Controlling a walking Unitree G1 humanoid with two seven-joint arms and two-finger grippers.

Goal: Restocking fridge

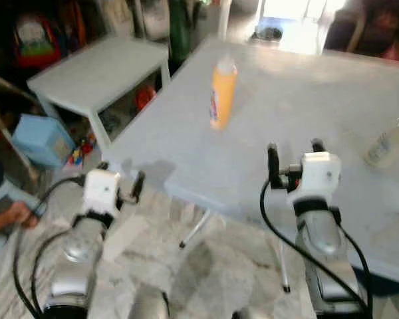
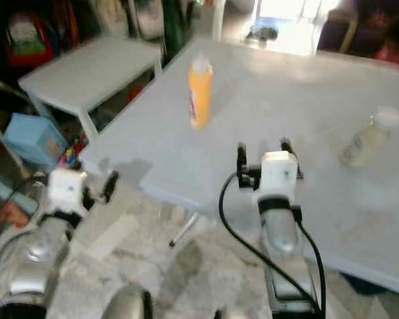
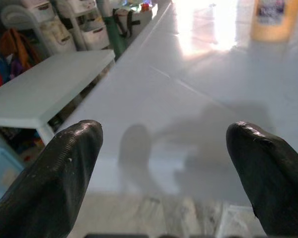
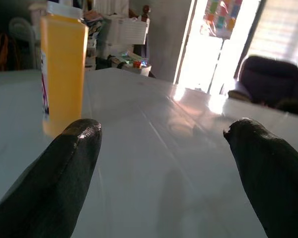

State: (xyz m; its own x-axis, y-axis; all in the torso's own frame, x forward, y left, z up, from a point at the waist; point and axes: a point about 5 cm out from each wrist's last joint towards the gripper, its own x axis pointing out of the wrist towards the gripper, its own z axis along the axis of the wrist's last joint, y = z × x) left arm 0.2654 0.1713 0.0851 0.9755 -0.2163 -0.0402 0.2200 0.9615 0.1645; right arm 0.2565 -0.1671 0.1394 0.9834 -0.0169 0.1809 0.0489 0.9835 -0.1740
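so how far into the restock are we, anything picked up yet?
Nothing looks done yet. The orange bottle stands upright on the table, and the clear bottle stands near its right side; both are untouched. In hand: the right gripper is open over the table's near part, short of the orange bottle; the left gripper is open at the near left corner. Left: grasping both bottles and carrying them off.

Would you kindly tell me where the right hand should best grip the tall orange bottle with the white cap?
Grip the tall orange bottle around its straight mid-body, coming level from the near table edge; it stands upright, and the open right hand already faces it.
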